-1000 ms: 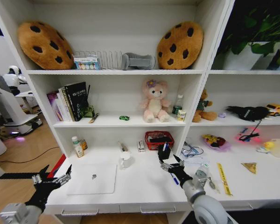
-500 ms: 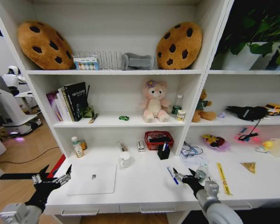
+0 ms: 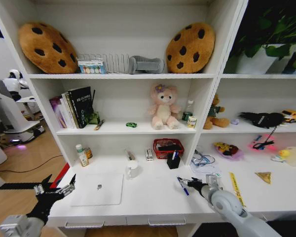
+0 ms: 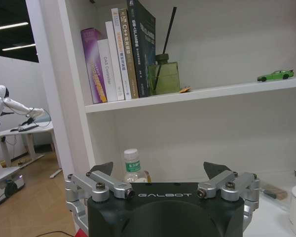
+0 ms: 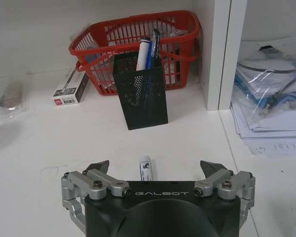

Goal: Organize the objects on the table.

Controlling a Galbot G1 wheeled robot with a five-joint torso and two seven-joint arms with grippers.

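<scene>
- Pincer on the right arm [image 5: 155,170] hangs low over the white desk [image 3: 153,197], its two tips spread wide and holding nothing.
- Blue pen [image 5: 145,168] lies flat on the desk right between those tips. Its long side points away from the pincer, toward the black mesh cup [image 5: 140,91].
- The right arm is much nearer to this pen than the left.
- The cup stands up and holds pens already. The red basket [image 5: 133,54] sits just behind it.
- The left pincer [image 3: 54,190] waits near the silver laptop [image 3: 98,189], tips also spread.
</scene>
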